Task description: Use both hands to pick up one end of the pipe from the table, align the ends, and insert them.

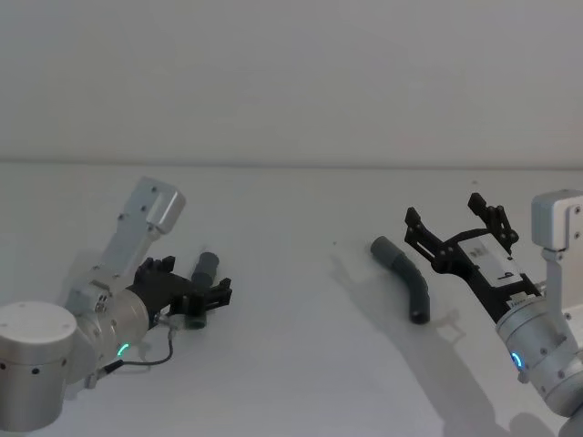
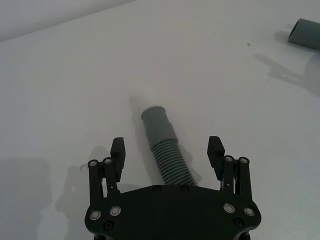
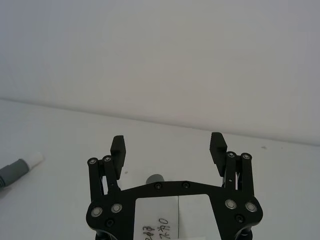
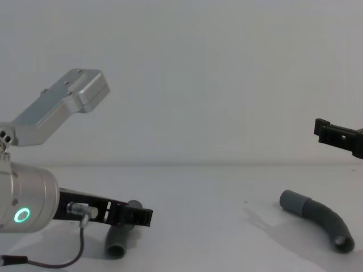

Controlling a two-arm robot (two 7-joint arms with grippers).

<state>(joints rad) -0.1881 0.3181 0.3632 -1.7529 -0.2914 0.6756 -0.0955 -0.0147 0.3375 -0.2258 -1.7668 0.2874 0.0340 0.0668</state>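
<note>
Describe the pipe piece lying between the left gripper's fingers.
The pipe piece is dark grey and plastic-looking: a smooth cuff, then a ribbed flexible section running back under the left gripper. It lies on the white table, cuff pointing away from the gripper. The open fingers stand either side, apart from it; nothing grips it.

Plain matte white wall across whole background, evenly lit

One pipe piece lies on the table inside my spread left claw, cuff sticking out past the tips. Other pipe piece lies on the table below and left of my raised, spread right claw, well apart from the first.
</note>
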